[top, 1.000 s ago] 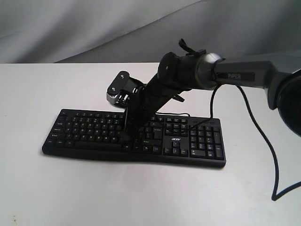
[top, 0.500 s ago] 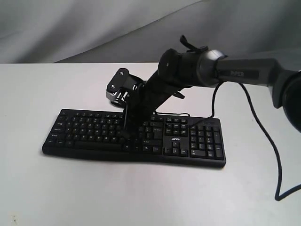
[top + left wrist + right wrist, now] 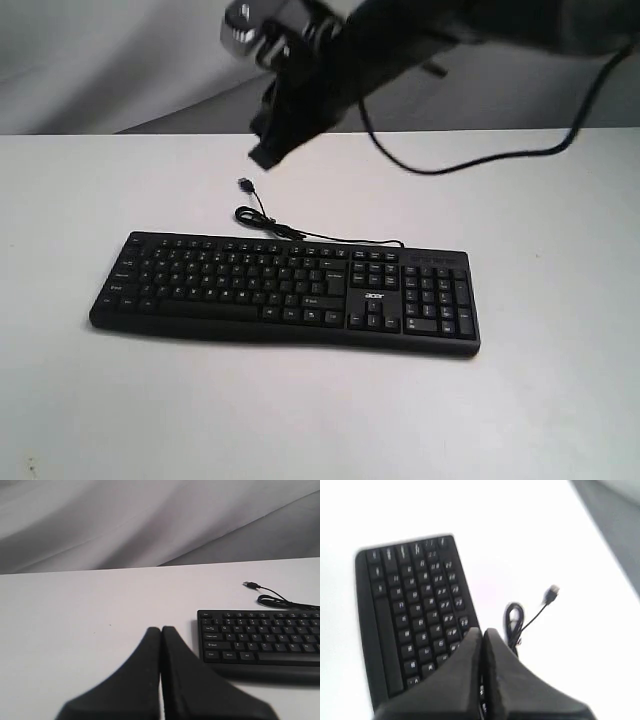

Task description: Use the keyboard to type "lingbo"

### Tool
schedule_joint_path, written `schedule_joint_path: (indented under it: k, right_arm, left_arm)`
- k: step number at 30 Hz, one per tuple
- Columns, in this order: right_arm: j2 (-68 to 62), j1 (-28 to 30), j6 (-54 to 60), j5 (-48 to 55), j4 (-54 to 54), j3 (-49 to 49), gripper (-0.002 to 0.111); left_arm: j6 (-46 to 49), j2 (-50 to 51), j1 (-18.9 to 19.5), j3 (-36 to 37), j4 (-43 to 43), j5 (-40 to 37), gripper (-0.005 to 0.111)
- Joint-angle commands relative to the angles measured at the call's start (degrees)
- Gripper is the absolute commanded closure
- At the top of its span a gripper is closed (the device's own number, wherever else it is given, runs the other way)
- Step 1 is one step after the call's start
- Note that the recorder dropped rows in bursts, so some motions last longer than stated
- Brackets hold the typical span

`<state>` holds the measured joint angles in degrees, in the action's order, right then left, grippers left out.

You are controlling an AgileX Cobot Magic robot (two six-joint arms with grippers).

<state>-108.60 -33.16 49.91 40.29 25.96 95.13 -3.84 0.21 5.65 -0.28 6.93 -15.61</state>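
The black keyboard (image 3: 290, 290) lies flat on the white table, its acer logo right of the letter keys. Its thin USB cable (image 3: 270, 222) coils behind the back edge and ends in a loose plug (image 3: 244, 184). My right gripper (image 3: 263, 155) hangs high above the table behind the keyboard, shut and empty. In the right wrist view the right gripper (image 3: 483, 631) sits over the keyboard (image 3: 410, 615), with the cable (image 3: 515, 622) beside it. In the left wrist view my left gripper (image 3: 161, 629) is shut, well above the table beside the end of the keyboard (image 3: 265, 635). The left gripper is out of the exterior view.
The white table (image 3: 90, 400) extends wide around the keyboard. A grey cloth backdrop (image 3: 120, 60) hangs behind it. The right arm's own black cable (image 3: 450, 165) droops over the table at the back right.
The right arm has lifted off the keys and swung up behind the keyboard, uncovering the coiled cable and plug. The keyboard has not moved.
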Motion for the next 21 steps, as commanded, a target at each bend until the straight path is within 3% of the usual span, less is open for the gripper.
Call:
schedule_joint_path:
  k: [1,7,10,12,21]
  right_arm:
    - [12.4,0.2,-2.4,-2.1,-0.2,-1.9,0.108]
    - [34.3,0.2,-2.4,-15.6,-0.1,-18.1,0.108]
    - [51.6,0.2,-4.7,-28.4,0.1,-32.4,0.108]
    - [60.4,0.2,-8.9,-28.0,0.1,-38.0,0.108]
    - [83.9,0.2,-9.3,-31.6,0.3,-41.4,0.108]
  left_arm:
    - [-0.1,-0.2,0.1,0.3,-0.2,0.4,0.106]
    - [-0.1,-0.2,0.1,0.3,-0.2,0.4,0.106]
    - [-0.1,-0.2,0.1,0.3,-0.2,0.4,0.106]
    - [-0.1,-0.2,0.1,0.3,-0.2,0.4,0.106]
    - [-0.1,-0.2,0.1,0.3,-0.2,0.4,0.106]
